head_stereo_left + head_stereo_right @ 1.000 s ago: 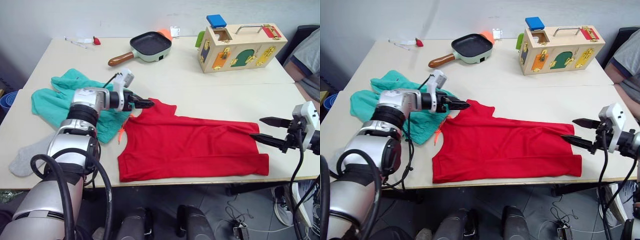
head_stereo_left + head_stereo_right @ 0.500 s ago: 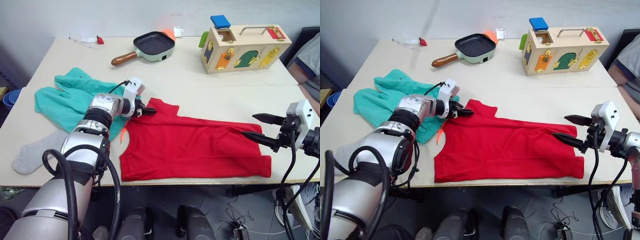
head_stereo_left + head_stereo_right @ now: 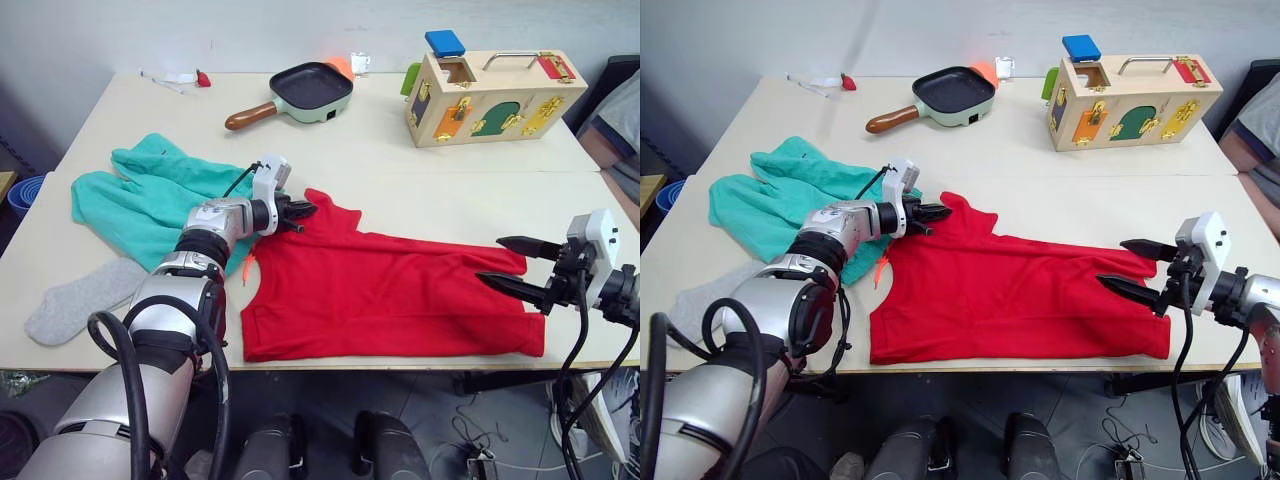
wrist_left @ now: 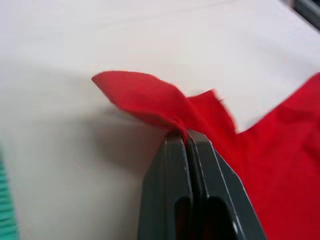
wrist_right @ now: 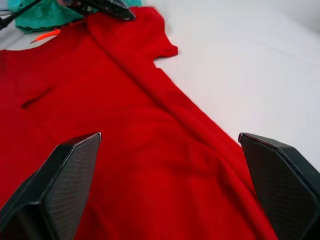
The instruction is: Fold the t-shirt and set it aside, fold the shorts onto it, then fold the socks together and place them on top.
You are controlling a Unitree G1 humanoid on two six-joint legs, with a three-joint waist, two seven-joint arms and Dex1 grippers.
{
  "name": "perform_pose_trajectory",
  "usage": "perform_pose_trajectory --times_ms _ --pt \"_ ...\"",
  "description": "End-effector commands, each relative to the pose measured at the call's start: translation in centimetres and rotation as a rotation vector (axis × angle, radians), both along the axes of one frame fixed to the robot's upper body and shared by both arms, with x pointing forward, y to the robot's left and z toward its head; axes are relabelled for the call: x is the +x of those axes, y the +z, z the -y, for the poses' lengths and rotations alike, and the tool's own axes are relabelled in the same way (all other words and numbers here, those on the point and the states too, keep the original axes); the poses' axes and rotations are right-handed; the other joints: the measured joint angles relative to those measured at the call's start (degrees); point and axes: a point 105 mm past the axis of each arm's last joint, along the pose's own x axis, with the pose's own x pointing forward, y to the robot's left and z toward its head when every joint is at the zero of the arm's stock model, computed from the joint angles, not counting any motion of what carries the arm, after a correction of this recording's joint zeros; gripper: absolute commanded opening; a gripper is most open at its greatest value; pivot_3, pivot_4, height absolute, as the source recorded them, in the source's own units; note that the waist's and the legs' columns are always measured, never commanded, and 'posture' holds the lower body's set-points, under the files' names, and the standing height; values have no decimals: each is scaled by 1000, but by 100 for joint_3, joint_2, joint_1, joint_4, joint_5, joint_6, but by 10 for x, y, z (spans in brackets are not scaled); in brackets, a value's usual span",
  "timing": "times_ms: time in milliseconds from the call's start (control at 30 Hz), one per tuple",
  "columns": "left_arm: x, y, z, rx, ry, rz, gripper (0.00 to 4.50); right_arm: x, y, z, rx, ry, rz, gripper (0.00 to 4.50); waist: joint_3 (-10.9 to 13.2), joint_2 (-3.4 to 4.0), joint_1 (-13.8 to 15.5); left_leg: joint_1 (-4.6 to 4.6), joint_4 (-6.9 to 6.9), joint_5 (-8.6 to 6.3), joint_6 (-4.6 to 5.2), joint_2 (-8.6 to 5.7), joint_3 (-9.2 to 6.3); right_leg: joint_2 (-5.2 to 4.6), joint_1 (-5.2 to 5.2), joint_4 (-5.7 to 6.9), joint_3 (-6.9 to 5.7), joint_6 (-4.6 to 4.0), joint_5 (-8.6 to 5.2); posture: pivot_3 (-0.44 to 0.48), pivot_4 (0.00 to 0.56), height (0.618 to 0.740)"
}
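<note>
t-shirt [image 3: 390, 295] mid-table, shorts [image 3: 150, 195] to its left, sock [image 3: 75, 300] nearer, frying pan [image 3: 300, 92] behind

counter [image 3: 480, 190]: pale beige top, with a seam running across it
frying pan [image 3: 300, 89]: at the far side, green body with a dark inside and a brown wooden handle pointing to the robot's left
wooden box [image 3: 490, 95]: far right, with coloured doors, brass latches, a metal handle and a blue block on top
small white item [image 3: 360, 62]: just behind the pan
person's sleeve [image 3: 622, 105]: at the right edge
</note>
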Motion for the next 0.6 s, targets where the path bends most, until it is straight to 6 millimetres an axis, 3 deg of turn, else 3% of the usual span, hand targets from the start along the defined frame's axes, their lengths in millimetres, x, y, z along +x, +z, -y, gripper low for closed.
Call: perform_pose_trajectory --times_ms 33,167,300,467,600 --pt "-5 16 -2 57 -112 160 22 -3 10 -7 17 20 37 4500 0 0 -9 0 -1 -7 -12 0 0 0 0 0 0 0 0 0 150 740" --pt "-12 11 -6 199 -202 341 22 -3 7 -8 21 22 29 4500 0 0 -5 1 0 -8 -14 2 1 2 -1 0 1 0 0 0 150 740" --pt "-21 15 -5 212 -282 469 22 -4 5 -8 25 18 20 4500 0 0 6 -1 0 -8 -13 1 1 -1 -1 -7 1 -1 0 0 150 740" --pt "-46 13 -7 208 -466 611 22 -3 2 -4 28 9 11 4500 0 1 -1 -1 0 -12 -5 1 1 -2 -1 -32 1 -1 1 0 150 740" --pt "-67 1 -13 247 -615 693 22 -4 -3 -5 38 6 -4 4500 0 1 -6 -1 1 -6 9 2 2 -1 0 -33 -1 -1 1 0 150 740"
